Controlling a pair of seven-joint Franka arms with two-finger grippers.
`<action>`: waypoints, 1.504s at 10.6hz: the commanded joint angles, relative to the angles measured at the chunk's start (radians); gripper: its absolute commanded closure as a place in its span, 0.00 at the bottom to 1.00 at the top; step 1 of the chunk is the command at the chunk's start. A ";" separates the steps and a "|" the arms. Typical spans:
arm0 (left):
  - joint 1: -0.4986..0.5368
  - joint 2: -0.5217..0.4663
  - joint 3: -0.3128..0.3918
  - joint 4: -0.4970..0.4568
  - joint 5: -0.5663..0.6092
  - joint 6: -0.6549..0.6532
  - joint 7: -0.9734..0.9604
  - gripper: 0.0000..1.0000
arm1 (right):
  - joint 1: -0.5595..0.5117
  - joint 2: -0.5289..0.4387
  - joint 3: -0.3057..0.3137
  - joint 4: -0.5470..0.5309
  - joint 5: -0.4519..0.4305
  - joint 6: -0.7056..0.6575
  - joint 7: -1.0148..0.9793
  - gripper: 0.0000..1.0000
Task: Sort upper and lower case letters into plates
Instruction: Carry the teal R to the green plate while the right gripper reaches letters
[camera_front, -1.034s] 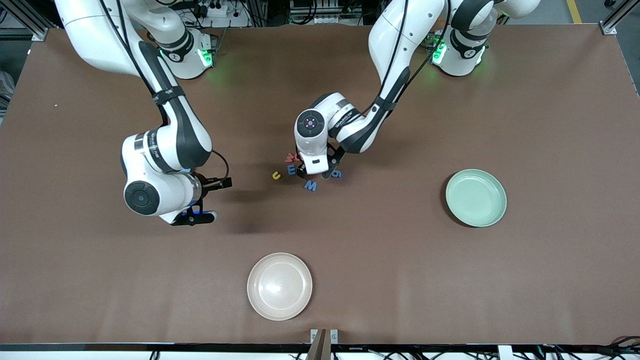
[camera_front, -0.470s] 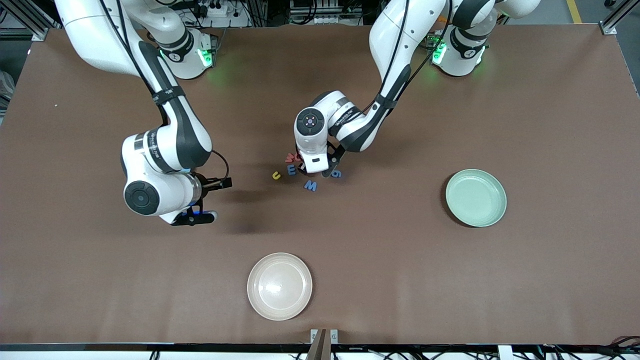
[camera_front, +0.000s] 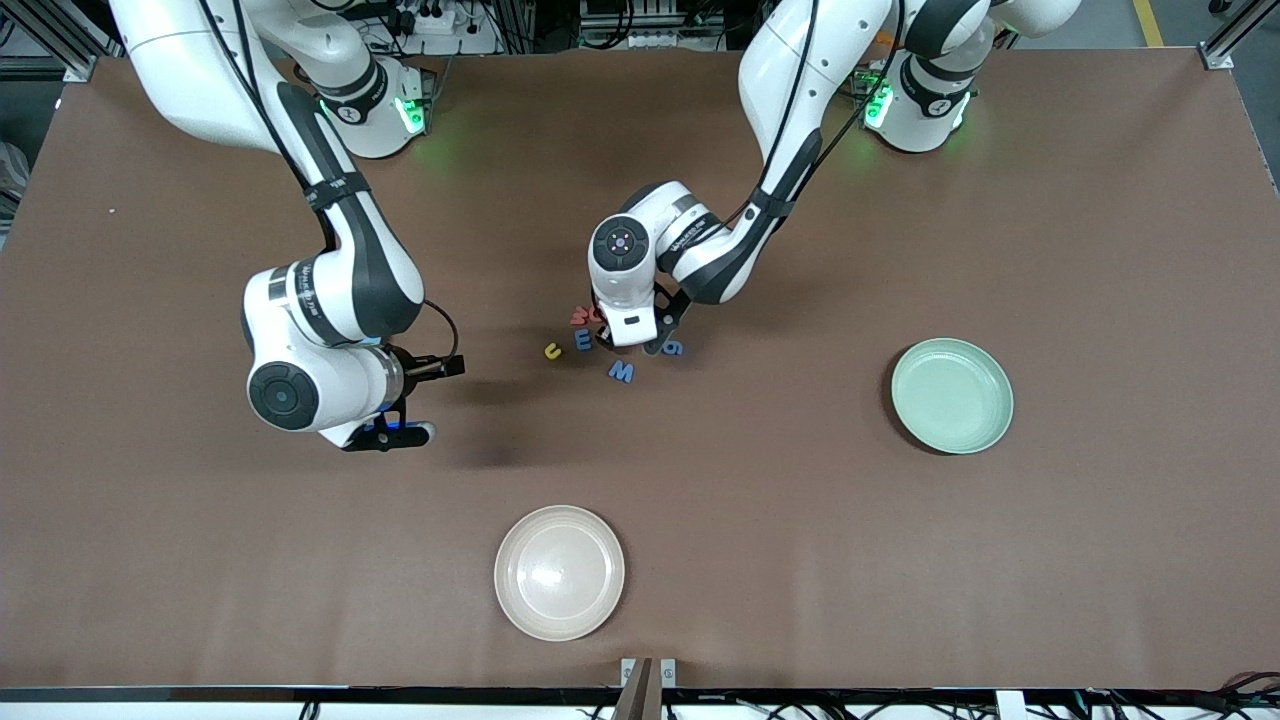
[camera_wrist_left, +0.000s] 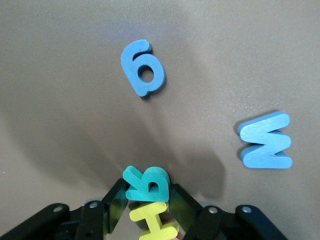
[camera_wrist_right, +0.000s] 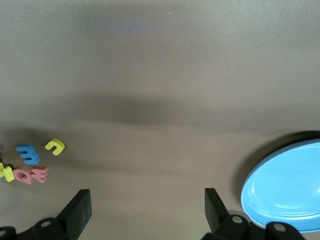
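My left gripper (camera_wrist_left: 147, 194) is down among the letters in the middle of the table, shut on a teal letter R (camera_wrist_left: 147, 183). A yellow H (camera_wrist_left: 154, 220) lies between the fingers too, against the R. A blue 6-shaped letter (camera_wrist_left: 142, 67) and a blue M (camera_wrist_left: 265, 141) lie loose on the cloth close by. The front view also shows a yellow u (camera_front: 552, 350), a blue E (camera_front: 583, 341) and a red letter (camera_front: 580, 316) beside the left gripper (camera_front: 628, 345). My right gripper (camera_wrist_right: 146, 205) waits open over the edge of the blue plate (camera_wrist_right: 285, 185). The mint plate (camera_front: 951, 395) stands toward the left arm's end.
A cream plate (camera_front: 559, 572) stands near the table's front edge, nearer to the camera than the letters. Brown cloth covers the table (camera_front: 800, 520). In the front view the right arm's hand (camera_front: 300, 395) hides most of the blue plate.
The left gripper's fingers have shut on the teal R. The hand has shifted only slightly. The right arm has not moved.
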 joint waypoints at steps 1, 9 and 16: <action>0.006 -0.038 0.005 -0.026 0.028 -0.007 -0.004 1.00 | 0.018 -0.001 -0.004 0.004 0.023 0.005 0.061 0.00; 0.193 -0.278 0.000 -0.157 0.023 -0.188 0.284 1.00 | 0.089 0.025 -0.004 0.003 0.042 0.068 0.302 0.00; 0.620 -0.449 0.000 -0.311 0.022 -0.322 1.005 1.00 | 0.215 0.097 -0.004 -0.002 0.043 0.196 0.671 0.00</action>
